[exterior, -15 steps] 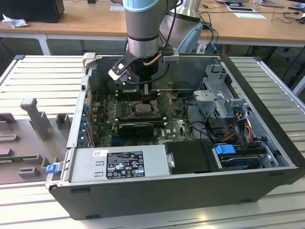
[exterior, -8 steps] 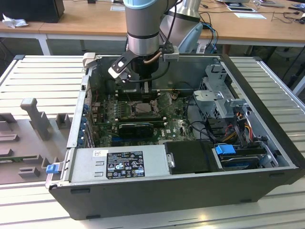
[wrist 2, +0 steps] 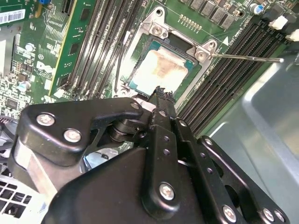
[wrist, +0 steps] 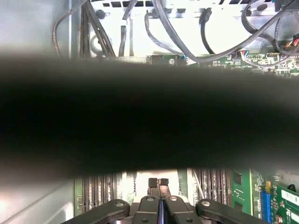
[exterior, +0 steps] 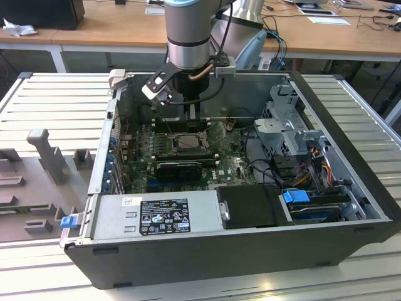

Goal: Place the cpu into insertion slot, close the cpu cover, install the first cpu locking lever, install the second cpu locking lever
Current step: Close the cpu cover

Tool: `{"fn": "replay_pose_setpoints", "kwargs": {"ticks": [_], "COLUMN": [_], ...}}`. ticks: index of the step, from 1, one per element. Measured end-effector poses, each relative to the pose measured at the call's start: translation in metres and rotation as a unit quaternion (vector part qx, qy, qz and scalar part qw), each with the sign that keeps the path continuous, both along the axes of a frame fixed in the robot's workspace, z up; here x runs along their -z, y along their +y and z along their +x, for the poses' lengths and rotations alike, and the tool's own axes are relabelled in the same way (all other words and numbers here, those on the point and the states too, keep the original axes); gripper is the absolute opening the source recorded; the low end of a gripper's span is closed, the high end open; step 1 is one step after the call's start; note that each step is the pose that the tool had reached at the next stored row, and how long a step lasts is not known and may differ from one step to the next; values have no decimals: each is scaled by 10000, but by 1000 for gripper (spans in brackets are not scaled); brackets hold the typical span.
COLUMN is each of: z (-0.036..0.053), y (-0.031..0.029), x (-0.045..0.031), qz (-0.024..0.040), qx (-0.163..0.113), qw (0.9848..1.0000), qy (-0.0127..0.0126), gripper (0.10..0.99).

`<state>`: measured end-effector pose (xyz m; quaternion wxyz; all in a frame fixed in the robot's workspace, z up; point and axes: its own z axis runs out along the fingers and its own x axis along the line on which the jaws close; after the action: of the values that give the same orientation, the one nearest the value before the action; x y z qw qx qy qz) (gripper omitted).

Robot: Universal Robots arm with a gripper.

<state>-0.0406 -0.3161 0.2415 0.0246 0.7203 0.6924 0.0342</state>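
Observation:
The cpu, a pale beige-silver square, lies flat in the insertion slot on the green board. The silvery socket frame surrounds it, and the cpu cover looks to stand open beside the chip. A thin metal locking lever sticks out sideways from one corner of the socket. My gripper is shut, its black tips right at the socket's edge beside the chip, with nothing seen between them. In the exterior view the gripper reaches down into the open case just behind the socket. The shut fingertips also appear in the first wrist view.
Long black memory slots flank the socket on both sides. A black card lies in front of the socket, with the grey power supply, cables and a drive cage nearby. A dark blurred band crosses the first wrist view.

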Motion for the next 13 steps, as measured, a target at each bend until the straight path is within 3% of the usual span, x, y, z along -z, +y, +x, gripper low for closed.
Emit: {"fn": "replay_pose_setpoints", "kwargs": {"ticks": [5, 8, 13], "z": [15, 85, 95], "y": [-1, -1, -1], "x": [-35, -35, -70], "qz": [0, 0, 0], "qx": [9, 10, 14], "qw": [10000, 10000, 10000], "qy": [6, 25, 25], "gripper": [106, 106, 106]}}
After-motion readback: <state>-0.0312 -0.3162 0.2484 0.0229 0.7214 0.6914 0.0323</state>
